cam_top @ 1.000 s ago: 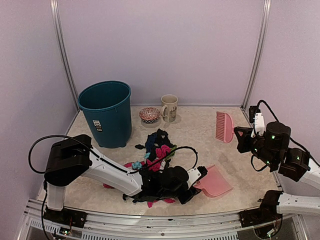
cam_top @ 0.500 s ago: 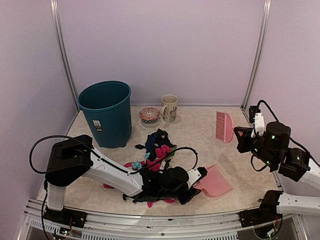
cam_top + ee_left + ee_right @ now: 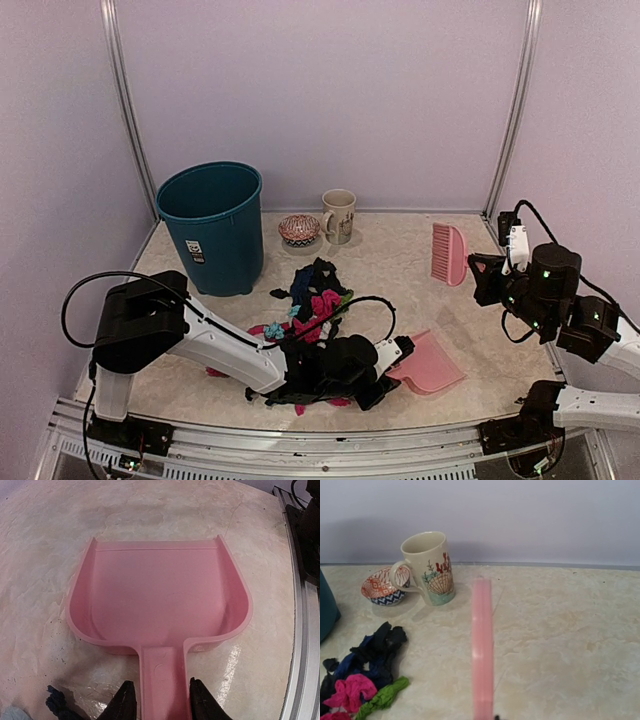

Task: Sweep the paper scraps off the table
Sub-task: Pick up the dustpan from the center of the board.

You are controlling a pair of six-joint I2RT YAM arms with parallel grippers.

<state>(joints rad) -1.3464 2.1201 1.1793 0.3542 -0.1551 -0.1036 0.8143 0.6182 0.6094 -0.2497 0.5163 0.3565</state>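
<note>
The handle of the pink plastic dustpan [image 3: 160,595] is between the closing fingers of the left claw [image 3: 161,702], and the pan is laid flat on the mottled beige table [image 3: 45,540] ahead of it. The crumpled paper scraps [image 3: 315,300] are heaped behind and beside that claw, some close by its arm. The pink plastic brush [image 3: 481,640] is held out ahead of the right claw [image 3: 476,271], above the table. Farther ahead and to the left of that claw a cream ceramic mug [image 3: 427,570] is stood near the back wall. A patterned bowl [image 3: 382,586] is set just beside the mug on its left, and a teal plastic bin [image 3: 210,225] farther left still.
</note>
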